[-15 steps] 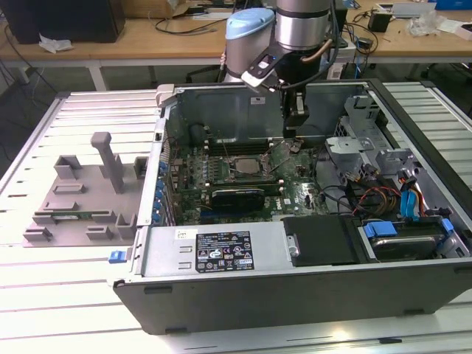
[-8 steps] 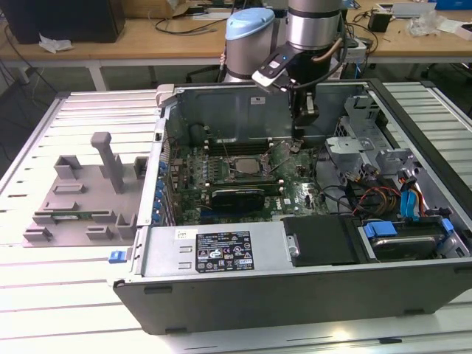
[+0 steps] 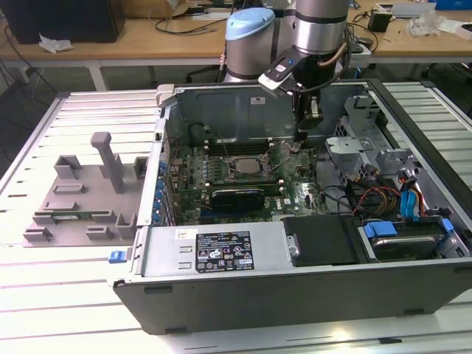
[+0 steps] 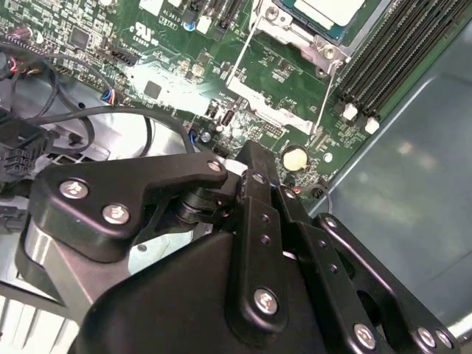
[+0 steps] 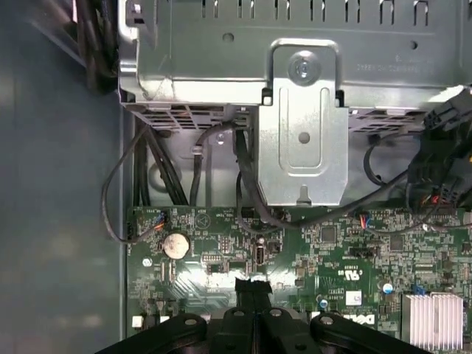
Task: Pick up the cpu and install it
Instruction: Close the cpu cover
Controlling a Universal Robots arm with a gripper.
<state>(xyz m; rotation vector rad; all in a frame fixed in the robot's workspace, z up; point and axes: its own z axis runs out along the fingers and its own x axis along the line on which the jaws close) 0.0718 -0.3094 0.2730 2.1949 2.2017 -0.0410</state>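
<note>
On the bench (image 3: 66, 310) the open computer case (image 3: 221, 254) lies nearest me. Farther in, the cpu (image 4: 332, 9) sits in its socket (image 4: 291, 26). Just beyond, toward the exterior view's right, my claw (image 5: 252, 286) hangs pinched narrow and empty over the motherboard (image 5: 332, 251).

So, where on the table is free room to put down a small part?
At the exterior view's left, the slatted table is bare between the grey tray and the near edge, and beyond the tray. Crowded: inside the computer case, where motherboard, cables and the pincer sit close.
</note>
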